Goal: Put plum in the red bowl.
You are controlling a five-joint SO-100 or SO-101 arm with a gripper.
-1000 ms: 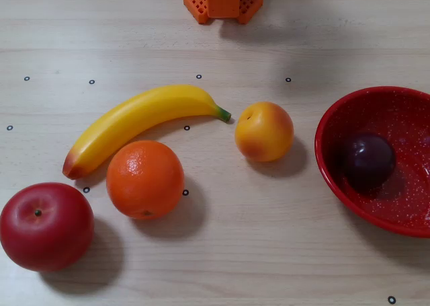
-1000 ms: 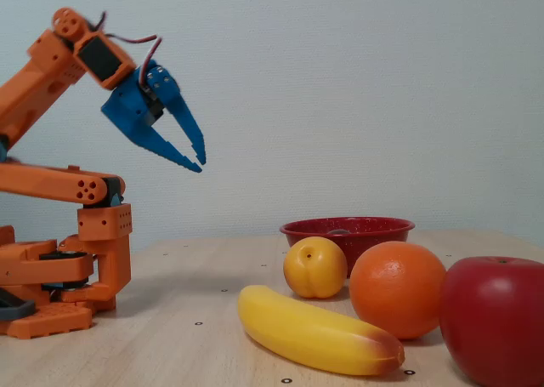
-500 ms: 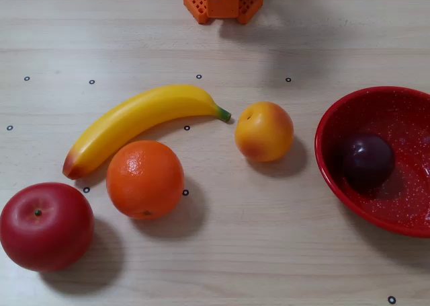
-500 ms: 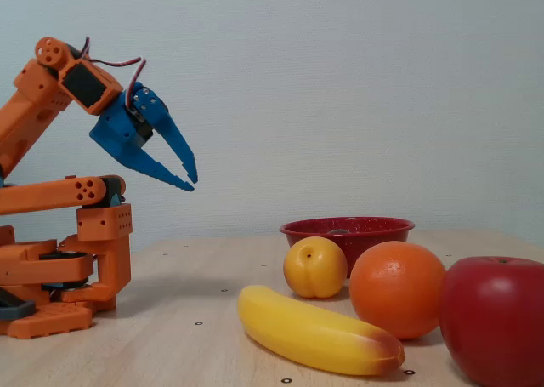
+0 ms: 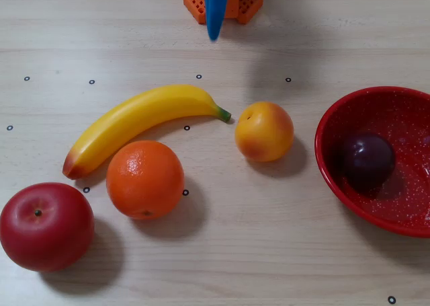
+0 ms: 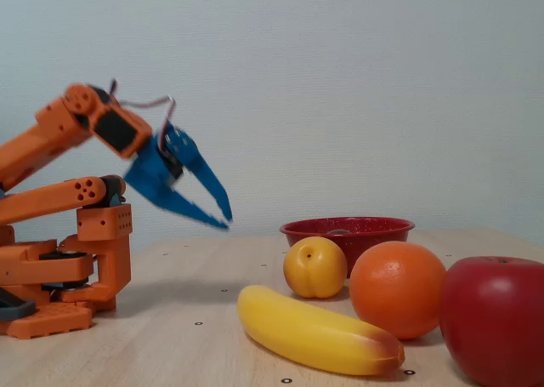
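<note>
The plum [image 5: 367, 159], small and dark purple, lies inside the red bowl [image 5: 326, 159] at the right edge of the overhead view. In the fixed view the red bowl [image 6: 374, 229] stands behind the fruit, and the plum does not show clearly there. My blue gripper [image 6: 226, 222] hangs above the table near the arm's base, pointing down and to the right, far from the bowl. Its fingertips nearly meet and nothing is between them. From overhead the gripper [image 5: 214, 35] enters at the top edge.
A banana [image 5: 138, 121], an orange [image 5: 144, 178], a red apple [image 5: 45, 225] and a yellow-orange peach [image 5: 264, 131] lie on the wooden table [image 5: 255, 252]. The orange arm base [image 6: 59, 268] stands at the left of the fixed view.
The gripper has swung down and forward towards the table and now shows at the top edge of the overhead view. The fruit and the bowl have not moved.
</note>
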